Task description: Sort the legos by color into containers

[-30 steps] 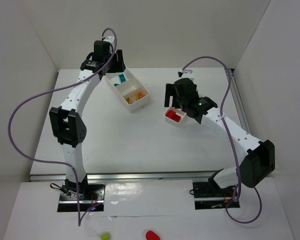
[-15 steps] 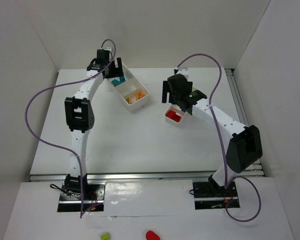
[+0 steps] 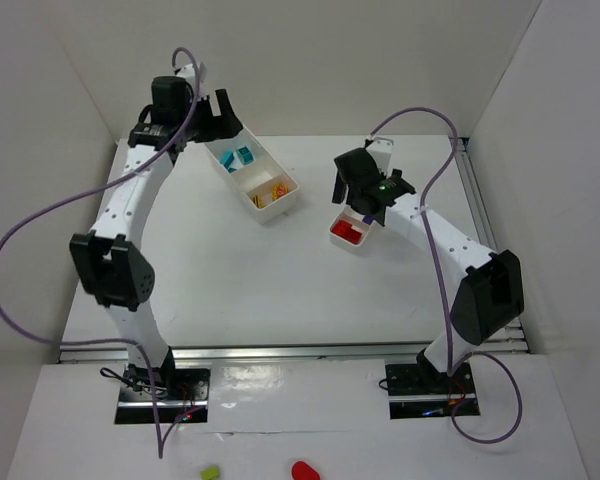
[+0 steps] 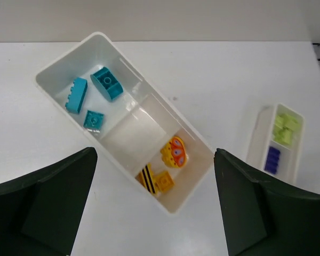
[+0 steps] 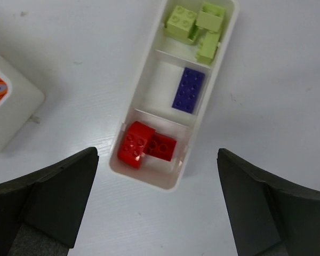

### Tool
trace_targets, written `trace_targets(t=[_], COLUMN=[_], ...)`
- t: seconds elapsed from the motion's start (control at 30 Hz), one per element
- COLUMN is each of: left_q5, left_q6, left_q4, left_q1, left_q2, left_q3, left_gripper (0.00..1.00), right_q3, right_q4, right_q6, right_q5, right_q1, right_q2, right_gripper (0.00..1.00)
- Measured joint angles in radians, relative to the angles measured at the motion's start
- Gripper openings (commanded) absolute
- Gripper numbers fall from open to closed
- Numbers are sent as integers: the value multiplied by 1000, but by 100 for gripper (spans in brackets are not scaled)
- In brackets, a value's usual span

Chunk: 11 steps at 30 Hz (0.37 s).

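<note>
Legos [image 4: 108, 84] sit binned: cyan and yellow in the big tray [image 4: 130, 138], red, purple, lime in the small tray [image 5: 162, 88] right of it. Left claw [image 4: 154, 160] and right claw [image 5: 158, 154] gape wide, holding nothing.

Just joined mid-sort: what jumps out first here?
Bright colour in white trays: cyan bricks and yellow bricks at opposite ends of the big tray, at the back. The small tray to its right holds lime bricks, a purple brick and red bricks, one colour per section.
</note>
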Motion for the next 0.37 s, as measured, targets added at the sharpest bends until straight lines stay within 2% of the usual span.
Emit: trace_targets(t=[0.17,0.37], left_q5=[22,20], left_q6=[-6,-6], left_q4=[2,-39], left_q1=[-6,-10], left_q2=[-275,-423], left_q3=[-199,-328], left_gripper=[100,100], right_q3=[-72,-195], right_q4=[-75,-109], right_q6=[59,90], right_q5=[46,53], right_q1=[6,11], right_q2=[-102,-286], right_gripper=[100,100])
